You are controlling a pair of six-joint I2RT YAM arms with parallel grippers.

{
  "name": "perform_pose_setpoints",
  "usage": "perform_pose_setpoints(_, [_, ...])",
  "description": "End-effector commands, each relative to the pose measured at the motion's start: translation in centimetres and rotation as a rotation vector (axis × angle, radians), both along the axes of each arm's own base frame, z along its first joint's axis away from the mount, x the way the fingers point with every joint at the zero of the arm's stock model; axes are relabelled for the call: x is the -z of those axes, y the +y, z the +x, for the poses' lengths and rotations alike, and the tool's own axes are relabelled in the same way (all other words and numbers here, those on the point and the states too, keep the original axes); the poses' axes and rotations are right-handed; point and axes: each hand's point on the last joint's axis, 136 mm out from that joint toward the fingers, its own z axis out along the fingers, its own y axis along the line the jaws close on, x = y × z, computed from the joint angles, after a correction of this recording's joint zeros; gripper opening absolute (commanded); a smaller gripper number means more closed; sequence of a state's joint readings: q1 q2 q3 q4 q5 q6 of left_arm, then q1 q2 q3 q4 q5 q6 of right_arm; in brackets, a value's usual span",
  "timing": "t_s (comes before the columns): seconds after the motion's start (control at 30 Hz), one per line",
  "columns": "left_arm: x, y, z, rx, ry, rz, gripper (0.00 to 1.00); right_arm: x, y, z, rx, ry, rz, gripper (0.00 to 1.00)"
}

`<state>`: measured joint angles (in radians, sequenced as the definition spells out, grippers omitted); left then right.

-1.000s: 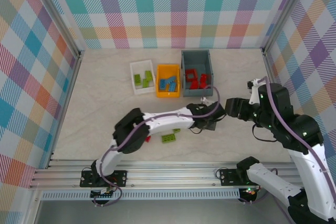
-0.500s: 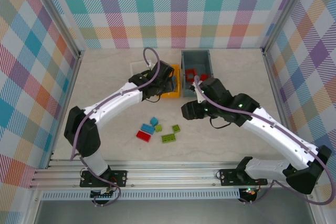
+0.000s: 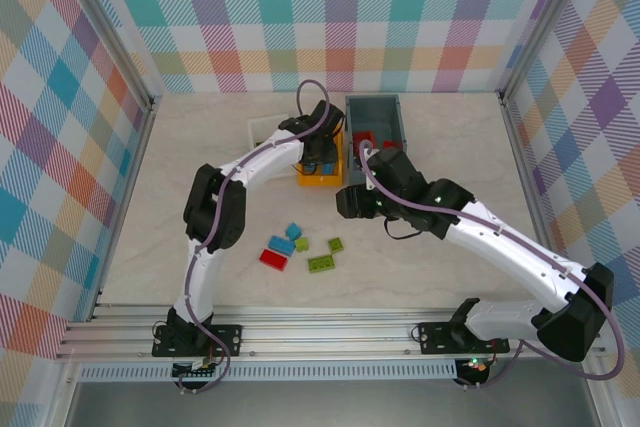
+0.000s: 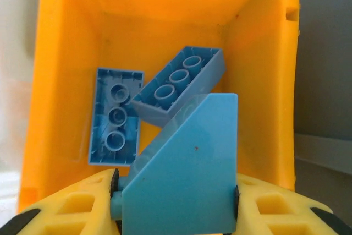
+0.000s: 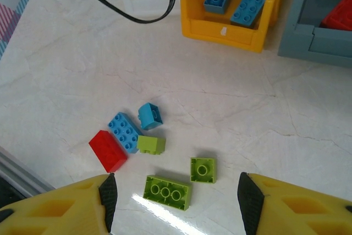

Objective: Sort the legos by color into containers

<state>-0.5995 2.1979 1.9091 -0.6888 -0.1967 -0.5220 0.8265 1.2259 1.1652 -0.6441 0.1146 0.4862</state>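
My left gripper [image 4: 176, 197] is shut on a light blue sloped lego [image 4: 187, 163] and holds it over the orange container [image 4: 66, 81]. Two blue bricks [image 4: 116, 116] lie inside that container. From above, the left gripper [image 3: 320, 152] sits over the orange container [image 3: 318, 181]. My right gripper [image 5: 177, 199] is open and empty above the loose legos: a red brick [image 5: 108, 150], a blue brick [image 5: 124, 131], a cyan cube [image 5: 149, 115], a small green brick [image 5: 151, 145], a green square [image 5: 202, 169] and a long green brick [image 5: 168, 192]. In the top view the right gripper [image 3: 350, 204] hangs near the orange container.
The grey container [image 3: 375, 107] holds red bricks and stands right of the orange one. The white container [image 3: 262, 129] is on the left, partly hidden by the left arm. Plaid walls enclose the table on three sides. The loose pile [image 3: 300, 247] lies mid-table.
My left arm has swung from the near table up over the orange container with the blue lego. My right arm has moved in from the right to the table's middle.
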Motion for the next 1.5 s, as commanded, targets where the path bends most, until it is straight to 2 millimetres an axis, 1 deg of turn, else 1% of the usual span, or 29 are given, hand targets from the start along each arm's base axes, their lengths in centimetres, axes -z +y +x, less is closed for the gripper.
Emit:
perform_pose_setpoints(0.0, [0.7, 0.4, -0.3, 0.012, 0.041, 0.029, 0.30, -0.5, -0.3, -0.1, 0.019, -0.016, 0.020, 0.62])
perform_pose_setpoints(0.07, [1.2, 0.5, -0.4, 0.013, 0.050, 0.034, 0.33, -0.4, -0.3, -0.1, 0.018, -0.016, 0.019, 0.63])
perform_pose_setpoints(0.13, [1.3, 0.4, -0.5, 0.014, 0.056, 0.028, 0.39, -0.5, -0.3, -0.1, 0.018, -0.017, 0.019, 0.63])
perform_pose_setpoints(0.23, [0.6, 0.5, -0.9, 0.016, 0.048, 0.018, 0.47, -0.6, -0.2, -0.1, 0.016, -0.018, 0.020, 0.64])
perform_pose_setpoints(0.33, [-0.8, 0.5, -1.1, 0.015, 0.022, -0.007, 0.52, -0.5, -0.2, -0.1, 0.014, -0.015, 0.017, 0.65])
perform_pose_setpoints(0.47, [-2.3, 0.5, -1.3, 0.021, 0.000, -0.022, 0.53, -0.5, 0.0, -0.2, 0.009, -0.012, 0.023, 0.65])
perform_pose_setpoints(0.57, [-3.0, 0.5, -1.3, 0.022, -0.011, -0.027, 0.53, -0.7, -0.1, -0.2, 0.012, -0.014, 0.028, 0.65])
perform_pose_setpoints(0.63, [-3.6, 0.5, -1.4, 0.022, -0.020, -0.030, 0.52, -0.8, -0.2, -0.2, 0.014, -0.017, 0.027, 0.65])
perform_pose_setpoints(0.73, [-5.6, 0.7, -1.6, 0.015, -0.061, -0.052, 0.45, -0.8, -0.3, -0.3, 0.015, -0.018, 0.024, 0.64])
perform_pose_setpoints(0.8, [-7.7, 1.0, -2.1, 0.005, -0.099, -0.075, 0.42, -0.5, -0.4, -0.3, 0.015, -0.014, 0.017, 0.63])
perform_pose_setpoints(0.9, [-11.1, 2.4, -3.6, -0.026, -0.156, -0.108, 0.40, 0.0, -0.1, -0.3, 0.006, -0.005, 0.012, 0.61])
perform_pose_setpoints(1.0, [-13.9, 4.5, -6.6, -0.061, -0.196, -0.144, 0.38, 0.7, 0.1, -0.4, -0.009, 0.006, -0.002, 0.60])
perform_pose_setpoints(1.07, [-14.9, 6.4, -9.5, -0.077, -0.210, -0.164, 0.37, 1.4, 0.6, -0.7, -0.033, 0.012, -0.026, 0.60])
perform_pose_setpoints(1.1, [-15.1, 7.3, -11.1, -0.084, -0.210, -0.171, 0.37, 1.9, 0.9, -1.0, -0.048, 0.021, -0.041, 0.61])
perform_pose_setpoints(1.17, [-14.8, 9.2, -14.1, -0.094, -0.191, -0.178, 0.37, 3.2, 1.6, -1.6, -0.076, 0.053, -0.068, 0.61])
perform_pose_setpoints(1.2, [-14.3, 10.1, -15.7, -0.099, -0.172, -0.182, 0.37, 4.1, 2.0, -2.0, -0.088, 0.075, -0.079, 0.61])
perform_pose_setpoints(1.3, [-13.4, 12.5, -20.3, -0.101, -0.143, -0.221, 0.37, 6.4, 2.3, -3.2, -0.097, 0.131, -0.126, 0.62])
perform_pose_setpoints(1.4, [-12.3, 15.0, -24.2, -0.126, -0.110, -0.244, 0.38, 7.5, 2.3, -3.8, -0.089, 0.154, -0.132, 0.63])
perform_pose_setpoints(1.47, [-11.4, 16.2, -26.3, -0.148, -0.084, -0.269, 0.38, 7.8, 2.6, -4.2, -0.103, 0.150, -0.146, 0.63])
